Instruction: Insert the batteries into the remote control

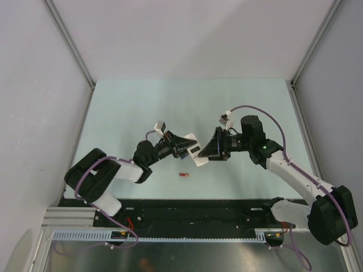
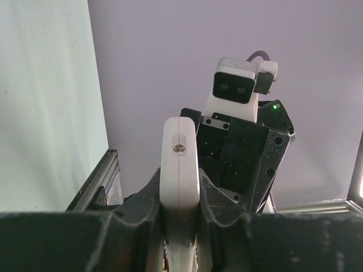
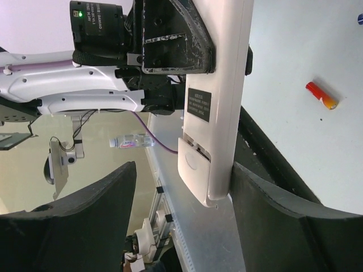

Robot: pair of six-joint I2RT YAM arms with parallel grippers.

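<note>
The left hand [image 2: 180, 191] is clamped on the remote [image 3: 218, 102] and holds it above the worktop [image 1: 142, 102], back turned to the right hand [image 3: 182, 173]. The right hand's jaws stand open around the remote's cover end, one finger [image 3: 272, 209] touching its edge. The remote's long axis runs across that grip. The cover looks shut. A red battery [image 1: 183, 175] lies on the worktop just near of both hands.

Remote control [image 1: 195, 153] above the table [image 1: 142, 102], battery [image 1: 183, 175] on it, nearer, slightly left
</note>
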